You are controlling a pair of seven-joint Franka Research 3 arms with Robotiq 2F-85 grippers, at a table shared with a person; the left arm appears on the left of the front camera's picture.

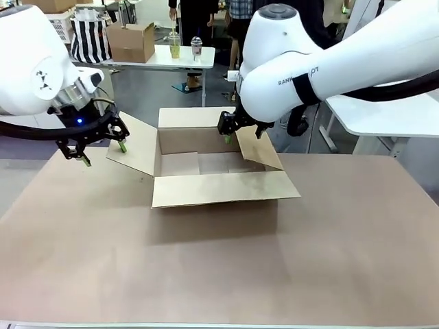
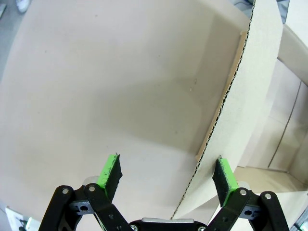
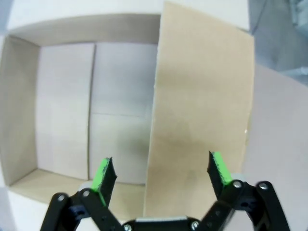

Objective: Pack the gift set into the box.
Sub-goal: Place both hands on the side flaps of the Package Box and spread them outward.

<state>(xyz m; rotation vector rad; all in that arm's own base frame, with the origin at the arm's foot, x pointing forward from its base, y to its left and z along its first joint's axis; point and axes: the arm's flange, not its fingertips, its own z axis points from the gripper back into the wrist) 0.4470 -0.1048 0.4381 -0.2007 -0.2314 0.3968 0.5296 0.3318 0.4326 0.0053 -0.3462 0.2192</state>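
The brown cardboard box (image 1: 206,164) stands open at the middle of the table with three flaps spread out and the right flap leaning in over the opening, and its inside (image 3: 91,106) is bare. My left gripper (image 1: 104,153) hangs open at the left flap (image 1: 137,144). In the left wrist view the left gripper (image 2: 167,168) straddles that flap's corrugated edge (image 2: 226,96). My right gripper (image 1: 241,136) is open over the right flap (image 1: 260,147). Seen from the right wrist, the right gripper (image 3: 160,169) has the right flap (image 3: 202,96) between its green pads (image 3: 217,166). The gift set is out of view.
The brown tabletop (image 1: 206,267) stretches wide in front of the box. A white table (image 1: 164,58) behind carries a small cardboard box (image 1: 130,41), two cups and a striped bag (image 1: 89,34). Another white table (image 1: 384,113) stands at the right.
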